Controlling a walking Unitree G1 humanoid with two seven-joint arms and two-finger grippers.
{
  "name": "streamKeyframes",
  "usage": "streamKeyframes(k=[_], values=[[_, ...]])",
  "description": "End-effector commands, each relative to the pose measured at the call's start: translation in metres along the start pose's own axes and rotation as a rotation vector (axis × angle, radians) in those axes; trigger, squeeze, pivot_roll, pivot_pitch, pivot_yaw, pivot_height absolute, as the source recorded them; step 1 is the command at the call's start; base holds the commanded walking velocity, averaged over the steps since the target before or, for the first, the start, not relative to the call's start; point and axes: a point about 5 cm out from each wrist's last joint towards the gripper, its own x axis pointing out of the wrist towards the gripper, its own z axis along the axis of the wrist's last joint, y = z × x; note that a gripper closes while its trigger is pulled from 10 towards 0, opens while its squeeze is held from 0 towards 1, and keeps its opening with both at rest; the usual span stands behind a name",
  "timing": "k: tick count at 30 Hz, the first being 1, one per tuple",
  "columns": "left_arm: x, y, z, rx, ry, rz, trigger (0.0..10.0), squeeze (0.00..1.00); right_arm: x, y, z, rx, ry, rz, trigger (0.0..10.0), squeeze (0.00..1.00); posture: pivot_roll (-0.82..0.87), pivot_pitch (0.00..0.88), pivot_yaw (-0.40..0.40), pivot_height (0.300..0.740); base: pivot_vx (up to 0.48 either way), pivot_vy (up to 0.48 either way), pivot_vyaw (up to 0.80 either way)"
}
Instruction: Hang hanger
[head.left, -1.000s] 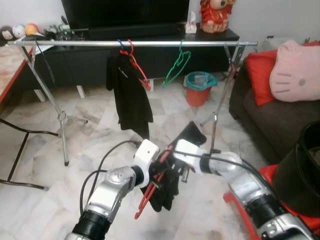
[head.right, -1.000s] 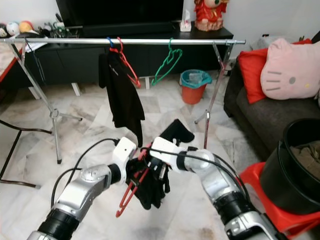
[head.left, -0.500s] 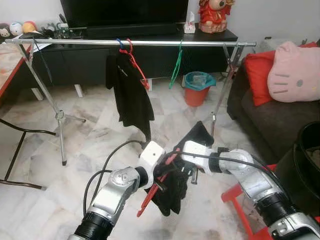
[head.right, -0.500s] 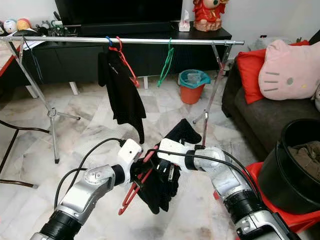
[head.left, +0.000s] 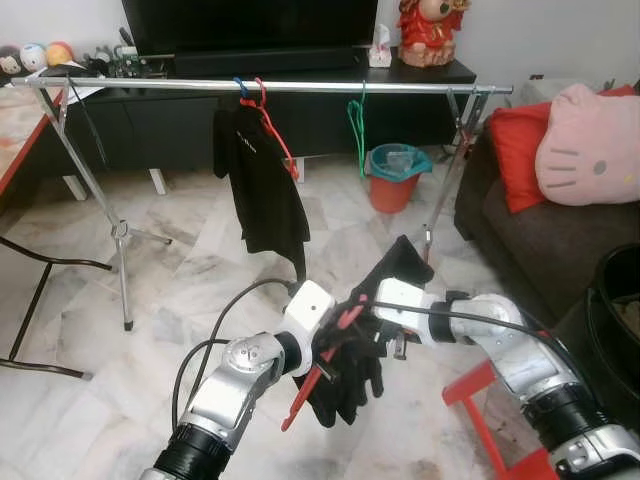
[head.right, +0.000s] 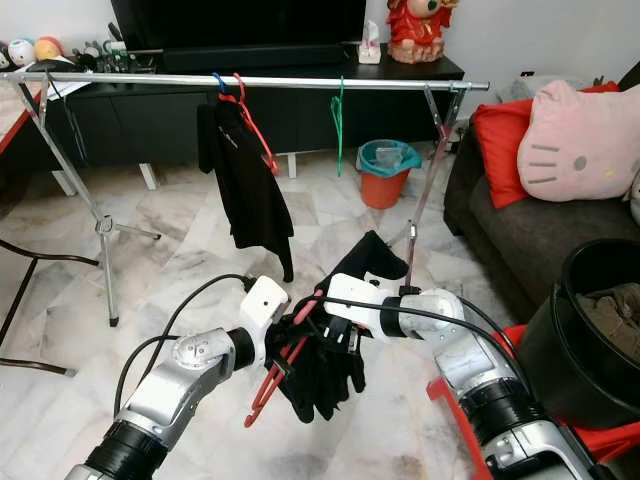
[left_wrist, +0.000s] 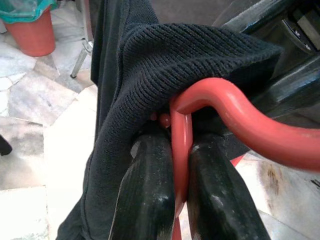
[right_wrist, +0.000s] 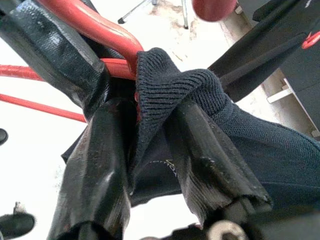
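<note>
1. Mid-frame, the left gripper (left_wrist: 172, 165) is clamped on the red plastic hanger (left_wrist: 240, 125); the right gripper (right_wrist: 145, 150) pinches the black knit garment (head.right: 325, 365) draped on it.
2. Looks like dressing is unfinished; next, lift the hook to the silver metal clothes rail (head.left: 300, 87) at the top.

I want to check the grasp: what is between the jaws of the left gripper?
In the left wrist view, the left gripper has its jaws closed on the neck of the red hanger; the black garment drapes over it.
</note>
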Motion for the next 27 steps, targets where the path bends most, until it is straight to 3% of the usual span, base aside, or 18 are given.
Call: streamKeyframes(k=[1, 16, 22, 23, 24, 25, 27], values=[[-0.014, 0.032, -0.002, -0.01, 0.013, 0.187, 10.0, 0.0, 0.005, 0.019, 0.014, -0.094, -0.07, 0.168, 10.0, 1.0, -0.02, 0.0, -0.06, 0.74, 0.0, 0.0, 0.0], [-0.011, 0.032, 0.0, -0.006, 0.007, 0.184, 10.0, 0.0, -0.009, 0.03, -0.002, -0.104, 0.059, 0.258, 10.0, 1.0, -0.02, 0.0, -0.057, 0.74, 0.0, 0.0, 0.0], [-0.013, 0.036, -0.001, -0.006, 0.006, 0.218, 10.0, 0.0, -0.01, 0.019, -0.01, -0.116, 0.116, 0.135, 10.0, 1.0, -0.03, 0.0, -0.052, 0.74, 0.0, 0.0, 0.0], [-0.014, 0.038, -0.001, -0.005, 0.006, 0.226, 10.0, 0.0, -0.01, 0.014, -0.013, -0.127, 0.145, 0.09, 10.0, 0.83, -0.03, 0.0, -0.052, 0.74, 0.0, 0.0, 0.0], [-0.014, 0.038, -0.001, -0.004, 0.006, 0.233, 10.0, 0.0, -0.011, 0.011, -0.015, -0.135, 0.167, 0.056, 10.0, 0.83, -0.03, 0.0, -0.052, 0.74, 0.0, 0.0, 0.0], [-0.014, 0.039, -0.001, -0.004, 0.005, 0.238, 10.0, 0.0, -0.012, 0.008, -0.018, -0.131, 0.185, 0.023, 10.0, 0.0, -0.03, 0.0, -0.052, 0.74, 0.0, 0.0, 0.0], [-0.014, 0.04, -0.001, -0.004, 0.002, 0.242, 10.0, 0.0, -0.014, 0.005, -0.021, -0.125, 0.203, -0.007, 10.0, 0.0, -0.03, 0.0, -0.054, 0.74, 0.0, 0.0, 0.0]])
